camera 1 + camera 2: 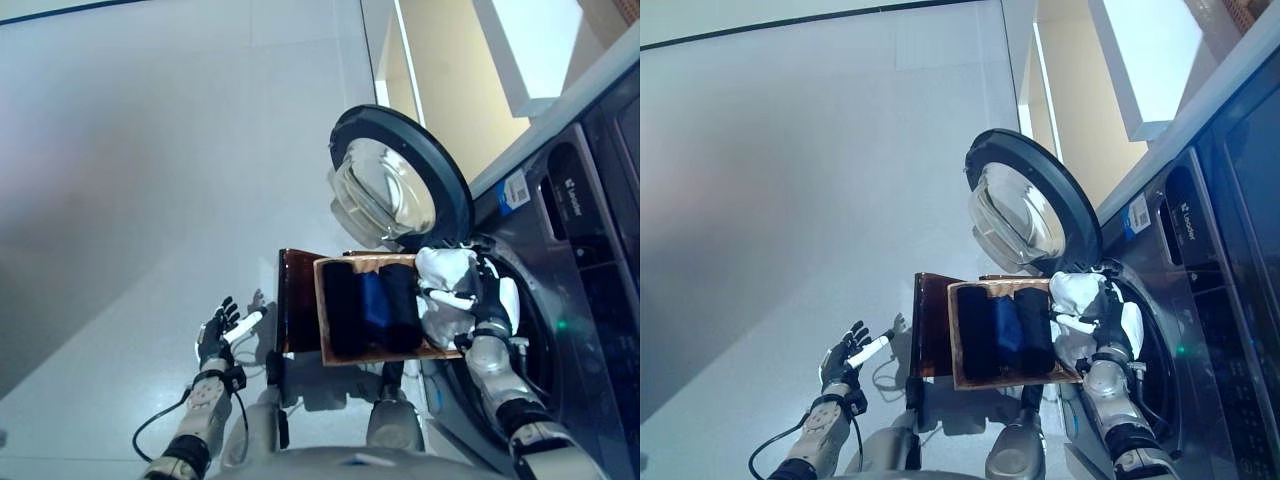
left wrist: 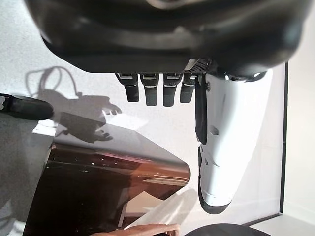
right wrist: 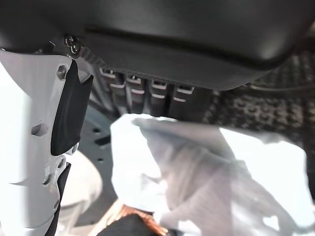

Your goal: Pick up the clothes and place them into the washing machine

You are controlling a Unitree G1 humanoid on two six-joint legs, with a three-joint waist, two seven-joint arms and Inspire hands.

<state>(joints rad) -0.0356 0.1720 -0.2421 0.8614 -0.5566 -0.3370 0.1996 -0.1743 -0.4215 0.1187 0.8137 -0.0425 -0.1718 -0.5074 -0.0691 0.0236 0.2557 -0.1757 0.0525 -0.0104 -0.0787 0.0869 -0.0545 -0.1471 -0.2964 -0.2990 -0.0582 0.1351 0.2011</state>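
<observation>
right hand [image 1: 487, 300] open at a white garment [image 1: 447, 297] at the washing machine [image 1: 560, 260] mouth; left hand [image 1: 218, 335] spread wide, empty.

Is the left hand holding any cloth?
No. The left hand hangs open and empty over the floor, beside the basket.

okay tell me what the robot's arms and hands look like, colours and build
Both arms are silver-grey, jointed segments with dark bands at the wrists. Each ends in a dark hand: the left hand and right hand have black fingers in a row with pale metal links, and a thumb under a white cover.
</observation>
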